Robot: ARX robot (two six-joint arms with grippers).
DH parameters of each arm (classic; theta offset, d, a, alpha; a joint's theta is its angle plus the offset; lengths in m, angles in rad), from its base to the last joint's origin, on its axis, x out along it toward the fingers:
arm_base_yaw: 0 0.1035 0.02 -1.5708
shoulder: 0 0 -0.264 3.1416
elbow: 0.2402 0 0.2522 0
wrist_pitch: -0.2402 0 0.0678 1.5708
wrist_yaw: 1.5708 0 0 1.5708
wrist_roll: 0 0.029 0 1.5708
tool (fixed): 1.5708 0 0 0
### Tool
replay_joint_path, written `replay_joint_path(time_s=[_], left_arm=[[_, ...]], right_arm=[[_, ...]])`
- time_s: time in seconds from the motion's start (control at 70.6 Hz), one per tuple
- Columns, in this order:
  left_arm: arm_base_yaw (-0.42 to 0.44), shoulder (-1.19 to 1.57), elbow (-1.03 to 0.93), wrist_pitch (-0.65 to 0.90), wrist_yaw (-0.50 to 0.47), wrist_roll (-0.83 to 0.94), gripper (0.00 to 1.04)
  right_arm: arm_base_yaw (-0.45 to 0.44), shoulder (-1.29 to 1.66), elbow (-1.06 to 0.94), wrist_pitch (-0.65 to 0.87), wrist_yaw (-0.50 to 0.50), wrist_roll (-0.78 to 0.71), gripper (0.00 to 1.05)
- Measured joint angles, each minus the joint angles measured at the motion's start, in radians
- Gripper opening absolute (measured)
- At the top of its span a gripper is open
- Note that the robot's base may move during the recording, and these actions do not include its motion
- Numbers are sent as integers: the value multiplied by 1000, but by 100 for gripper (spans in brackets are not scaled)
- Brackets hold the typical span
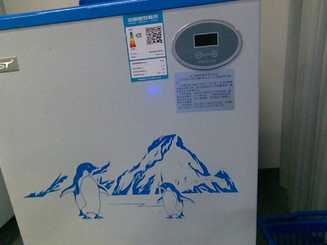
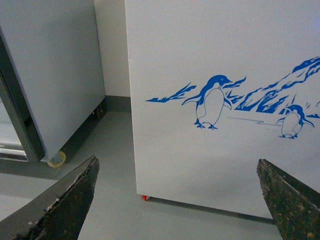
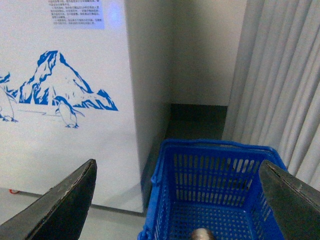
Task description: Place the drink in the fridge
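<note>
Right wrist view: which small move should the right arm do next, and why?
Probably lower the right end effector into the basket, toward the round grey top, which is likely the drink. The end effector is open and empty, and nothing has yet been picked up for the fridge.

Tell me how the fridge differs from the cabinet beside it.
The fridge is white with a blue penguin-and-mountain decal; the cabinet is plain grey. The cabinet stands on a pale castor; the fridge shows a small red foot. Both are boxy, upright, on the grey floor, with a gap between them.
</note>
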Motion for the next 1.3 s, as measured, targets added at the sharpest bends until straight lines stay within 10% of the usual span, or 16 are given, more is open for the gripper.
replay_joint_path(time_s=[0.269, 0.439, 0.709, 1.304], left_arm=[[0, 0, 0, 0, 0, 0, 97], [0, 1, 0, 0, 0, 0, 97], [0, 1, 0, 0, 0, 0, 97], [0, 1, 0, 0, 0, 0, 97]], right_arm=[[2, 8, 3, -8, 15, 6, 97], [-111, 443, 195, -404, 177, 114, 97], [-360, 1366, 362, 138, 60, -19, 97], [-326, 2654, 898, 491, 50, -143, 97]])
